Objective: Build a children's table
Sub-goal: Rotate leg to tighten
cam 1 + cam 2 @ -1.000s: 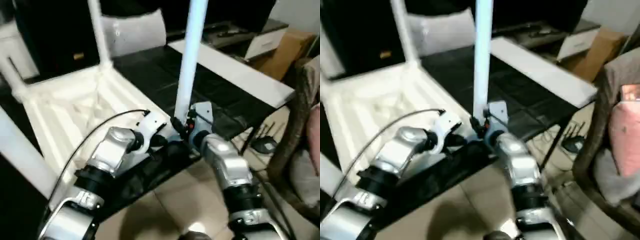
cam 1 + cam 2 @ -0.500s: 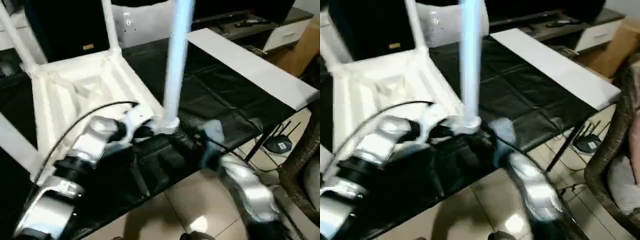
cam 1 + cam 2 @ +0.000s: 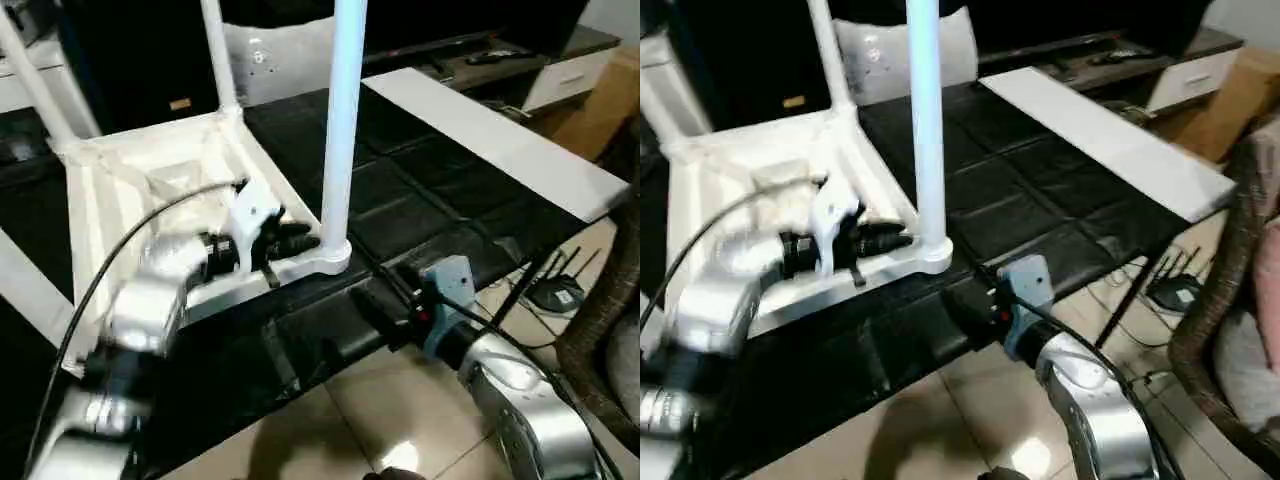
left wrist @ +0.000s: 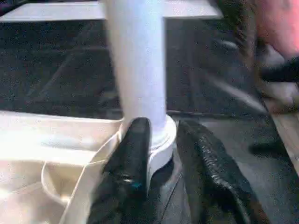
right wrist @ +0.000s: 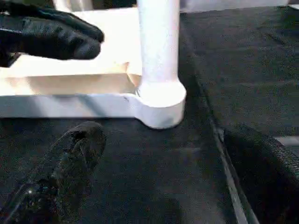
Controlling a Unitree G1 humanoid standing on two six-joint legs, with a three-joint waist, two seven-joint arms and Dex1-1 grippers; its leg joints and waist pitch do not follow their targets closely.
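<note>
Left gripper point(image 3: 300, 243): jaws slightly apart, nothing clamped between them; in the left wrist view one finger point(image 4: 132, 154) lies against the rim of the corner socket point(image 3: 330, 262) at the foot of the upright leg point(image 3: 343, 130), the other finger point(image 4: 205, 163) stands just beside the socket, clear of it. Right gripper point(image 5: 154, 154): jaws spread wide, holding nothing; one finger point(image 5: 70, 158) hovers over the black mat point(image 3: 420, 200), near the socket but apart from it. The table top point(image 3: 150, 190) lies underside up on the mat, ribs showing. The near leg stands vertical in the corner socket closest to the grippers, between them: left gripper reaching in from over the ribbed underside, right gripper from the mat's front edge. Two more legs point(image 3: 218, 55) point(image 3: 35, 85) stand at the far corners. A long white board point(image 3: 500, 135) lies on the mat's far right side.
</note>
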